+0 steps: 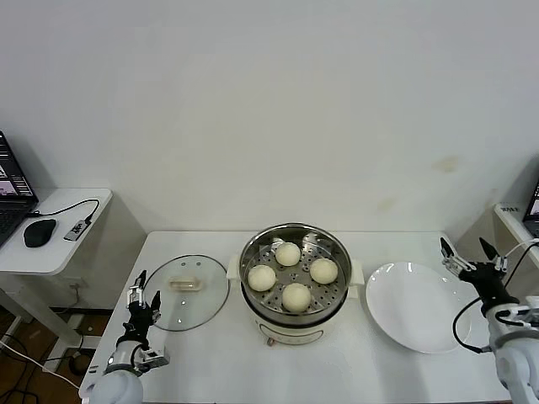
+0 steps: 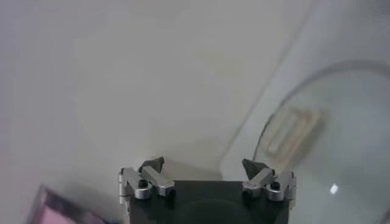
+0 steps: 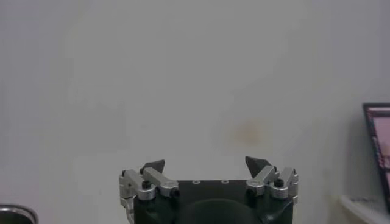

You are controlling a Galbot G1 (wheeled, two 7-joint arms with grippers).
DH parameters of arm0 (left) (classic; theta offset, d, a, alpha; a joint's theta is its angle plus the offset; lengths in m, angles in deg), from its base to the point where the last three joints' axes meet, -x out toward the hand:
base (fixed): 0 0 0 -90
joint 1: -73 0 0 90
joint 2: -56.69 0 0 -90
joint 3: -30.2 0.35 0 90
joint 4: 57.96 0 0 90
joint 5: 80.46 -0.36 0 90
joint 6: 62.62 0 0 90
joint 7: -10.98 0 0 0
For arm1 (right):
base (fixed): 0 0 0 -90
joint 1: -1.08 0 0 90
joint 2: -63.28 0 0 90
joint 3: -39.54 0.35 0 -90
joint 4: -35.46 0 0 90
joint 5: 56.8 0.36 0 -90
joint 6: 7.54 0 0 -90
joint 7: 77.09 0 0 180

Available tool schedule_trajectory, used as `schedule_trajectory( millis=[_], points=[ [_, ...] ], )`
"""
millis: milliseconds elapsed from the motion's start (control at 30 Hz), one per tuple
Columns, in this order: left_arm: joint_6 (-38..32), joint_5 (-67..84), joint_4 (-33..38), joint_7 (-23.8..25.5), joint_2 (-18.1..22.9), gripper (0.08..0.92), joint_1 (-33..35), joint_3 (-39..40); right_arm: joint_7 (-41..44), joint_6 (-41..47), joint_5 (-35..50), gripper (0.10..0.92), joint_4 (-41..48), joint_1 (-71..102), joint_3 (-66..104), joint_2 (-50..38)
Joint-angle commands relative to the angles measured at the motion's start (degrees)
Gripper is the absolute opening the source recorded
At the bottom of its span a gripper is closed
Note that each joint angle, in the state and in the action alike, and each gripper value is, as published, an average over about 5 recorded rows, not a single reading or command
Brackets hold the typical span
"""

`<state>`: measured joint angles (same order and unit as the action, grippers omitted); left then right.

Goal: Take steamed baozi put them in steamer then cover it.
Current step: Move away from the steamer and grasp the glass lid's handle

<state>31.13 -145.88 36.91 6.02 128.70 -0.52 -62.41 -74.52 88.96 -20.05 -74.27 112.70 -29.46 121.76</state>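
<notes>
The steamer (image 1: 295,282) stands at the table's (image 1: 210,353) centre; four steamed baozi (image 1: 288,253) (image 1: 323,270) (image 1: 296,296) (image 1: 261,278) sit apart on its perforated tray, at twelve, three, six and nine o'clock; the cover (image 1: 187,291) lies flat on the table just beside the pot, at its nine o'clock; a white plate (image 1: 417,307) lies at its three o'clock; the left gripper (image 1: 144,297) hangs at the cover's outer edge, jaws wide and holding nothing; the right gripper (image 1: 468,254) hangs past the plate's far side, jaws wide, likewise empty.
</notes>
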Motion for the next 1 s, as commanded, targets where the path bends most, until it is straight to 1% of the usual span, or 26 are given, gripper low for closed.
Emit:
schedule_trajectory(
  millis=[33,533,1000],
  points=[
    [-2.9,-13.4,-10.3,-2.0,-3.7,0.823,-6.0,3.9,-0.7,-1.0,-0.8,0.823,-0.1,3.2,1.7,2.2],
    [-0.4,-8.6,-10.7,-1.7,-1.9,0.823,-7.9,6.3,-0.8,-1.6,-1.7,0.823,-0.3,3.7,1.8,3.5],
    [0.3,-7.7,-14.5,-2.5,-0.4,0.823,-11.0,7.8,-0.8,-2.2,-2.1,0.823,-0.4,4.8,2.6,4.3]
  ],
)
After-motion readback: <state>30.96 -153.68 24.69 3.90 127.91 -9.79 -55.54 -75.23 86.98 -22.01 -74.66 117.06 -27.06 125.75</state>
